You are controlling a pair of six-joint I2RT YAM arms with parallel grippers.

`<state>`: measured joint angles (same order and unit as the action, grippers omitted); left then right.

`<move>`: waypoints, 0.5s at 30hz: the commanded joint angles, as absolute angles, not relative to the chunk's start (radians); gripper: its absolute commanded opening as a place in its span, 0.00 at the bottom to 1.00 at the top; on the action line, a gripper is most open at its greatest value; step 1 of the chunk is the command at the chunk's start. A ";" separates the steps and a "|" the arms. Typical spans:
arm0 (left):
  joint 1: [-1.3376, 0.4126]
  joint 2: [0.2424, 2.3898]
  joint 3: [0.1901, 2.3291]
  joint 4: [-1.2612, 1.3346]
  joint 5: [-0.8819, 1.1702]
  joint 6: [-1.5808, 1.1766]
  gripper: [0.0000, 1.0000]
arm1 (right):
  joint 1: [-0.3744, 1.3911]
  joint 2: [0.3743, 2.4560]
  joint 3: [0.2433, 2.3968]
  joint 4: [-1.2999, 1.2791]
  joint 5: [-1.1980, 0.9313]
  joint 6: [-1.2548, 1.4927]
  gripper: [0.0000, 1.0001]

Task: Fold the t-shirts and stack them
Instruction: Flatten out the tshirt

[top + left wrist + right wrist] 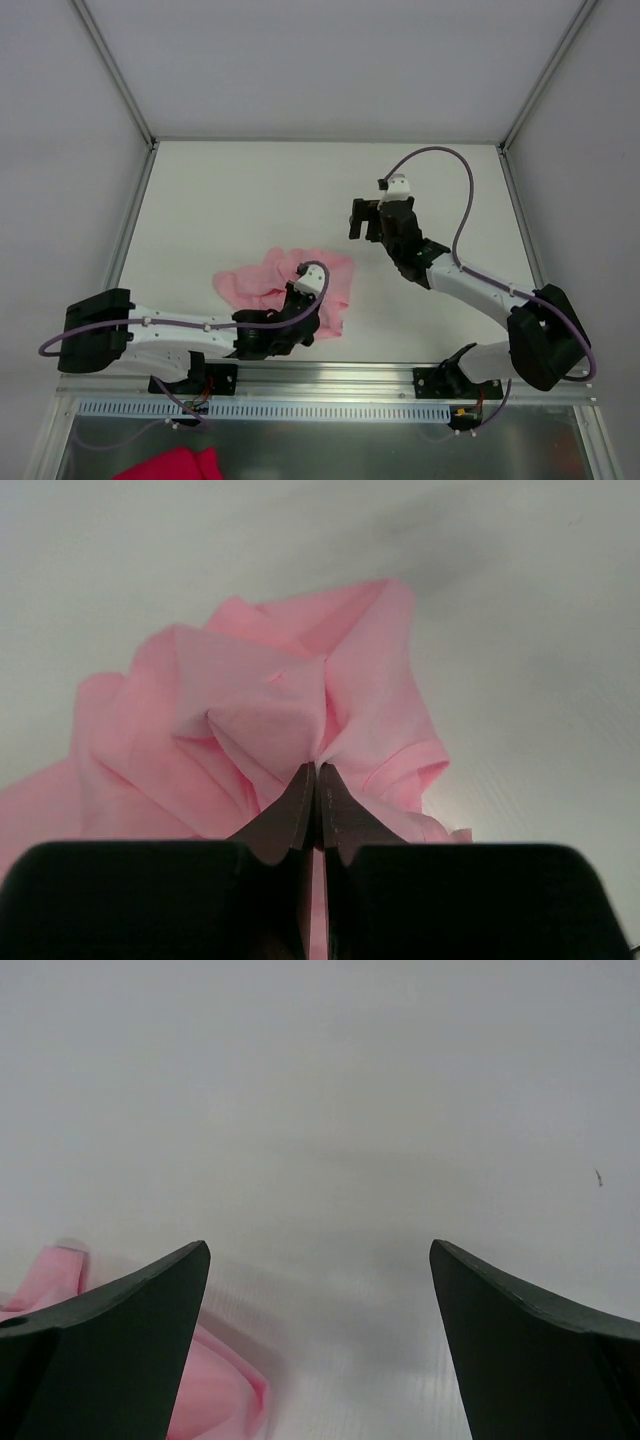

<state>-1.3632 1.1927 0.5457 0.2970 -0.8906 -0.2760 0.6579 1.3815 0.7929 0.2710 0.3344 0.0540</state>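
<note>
The pale pink t-shirt (258,281) lies crumpled on the white table (240,190), left of centre and near the front edge. My left gripper (297,296) sits at its right part, shut on a pinched fold of fabric. In the left wrist view the cloth (260,700) bunches up from the closed fingertips of that gripper (317,768). My right gripper (361,218) hovers open over bare table, to the upper right of the shirt. In the right wrist view, nothing lies between the tips of this gripper (320,1247). A pink edge of the shirt (215,1385) shows by its left finger (120,1340).
A deep magenta cloth (170,465) lies below the table's front rail (320,380), at the bottom left. Metal frame posts (112,70) and white walls enclose the table at the back and sides. A purple cable (455,190) loops over the right arm.
</note>
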 commanded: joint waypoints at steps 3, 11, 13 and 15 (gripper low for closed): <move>-1.501 1.392 0.601 0.052 -1.032 -0.709 0.00 | 0.661 1.312 0.845 0.181 0.384 0.017 0.98; -1.723 1.735 1.023 -1.018 -1.249 -1.597 0.00 | 0.672 1.394 0.913 0.166 0.337 0.025 0.98; -1.735 1.797 1.057 -1.225 -1.278 -1.912 0.00 | 0.684 1.411 0.917 0.161 0.342 0.012 0.98; -1.736 1.804 1.066 -1.349 -1.295 -2.034 0.00 | 0.687 1.410 0.916 0.156 0.353 0.009 0.98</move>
